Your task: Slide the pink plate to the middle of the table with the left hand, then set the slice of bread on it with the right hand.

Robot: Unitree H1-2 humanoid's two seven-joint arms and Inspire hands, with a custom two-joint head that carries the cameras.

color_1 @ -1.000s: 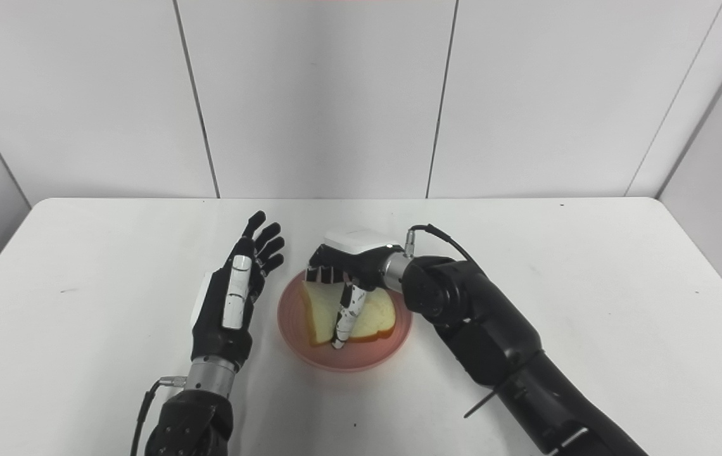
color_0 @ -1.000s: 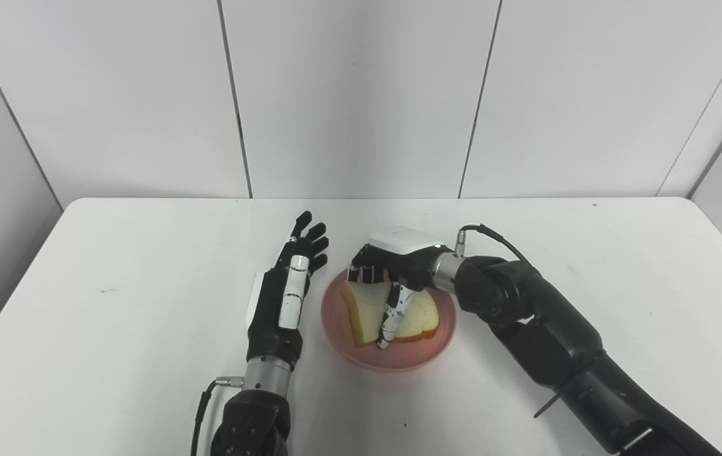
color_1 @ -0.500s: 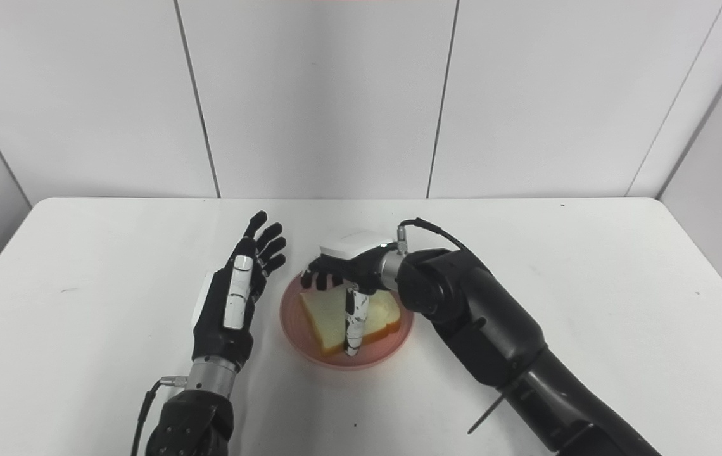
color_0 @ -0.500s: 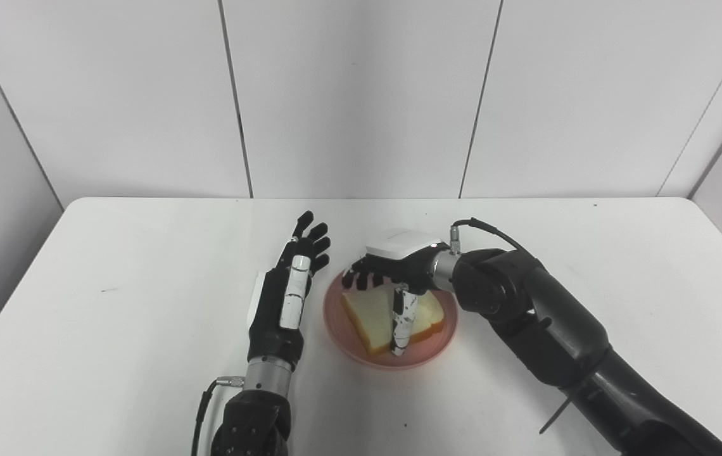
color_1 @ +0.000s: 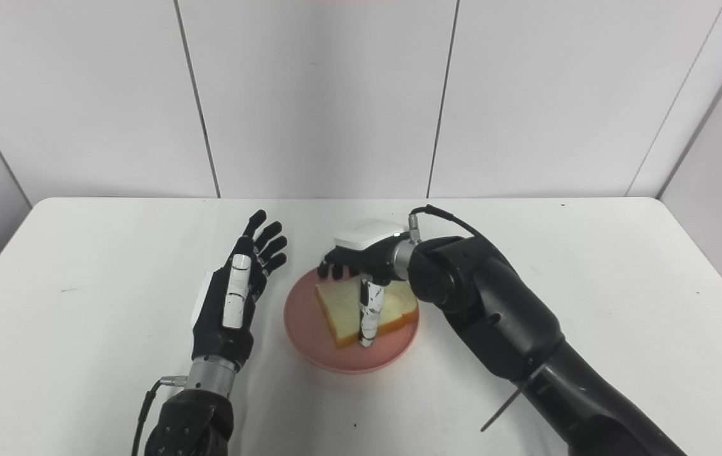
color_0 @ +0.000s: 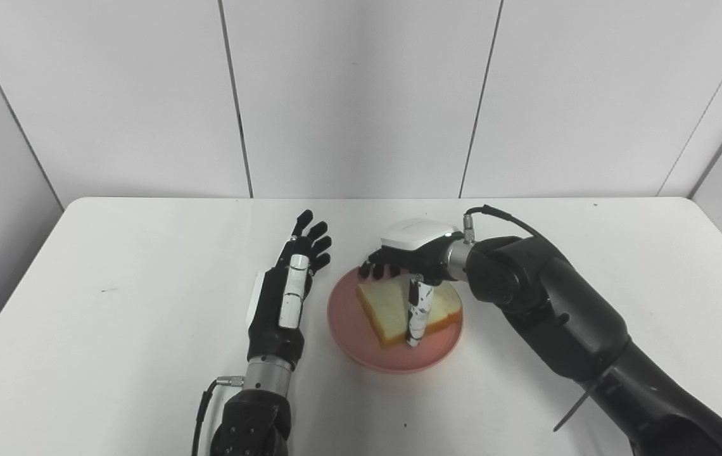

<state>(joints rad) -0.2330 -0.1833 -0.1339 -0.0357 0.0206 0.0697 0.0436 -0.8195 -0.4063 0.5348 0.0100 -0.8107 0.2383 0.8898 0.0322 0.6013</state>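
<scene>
Bread slice [color_0: 399, 303] is seen lying on pink plate [color_0: 351, 323] mid-desk [color_0: 114, 304]. Right hand [color_0: 413, 253] is poised over it, fingers [color_0: 375, 270] spread, thumb hanging in front of the bread, nothing grasped. Left hand [color_0: 282, 297] is held just left of the plate, fingers released.

Near mid-bench [color_0: 114, 266]: plate [color_0: 351, 326], with bread slice [color_0: 389, 303] on it, toward its right side. Just left of plate: left hand [color_0: 282, 297]. Over plate's far edge and the slice: right hand [color_0: 413, 259].
</scene>
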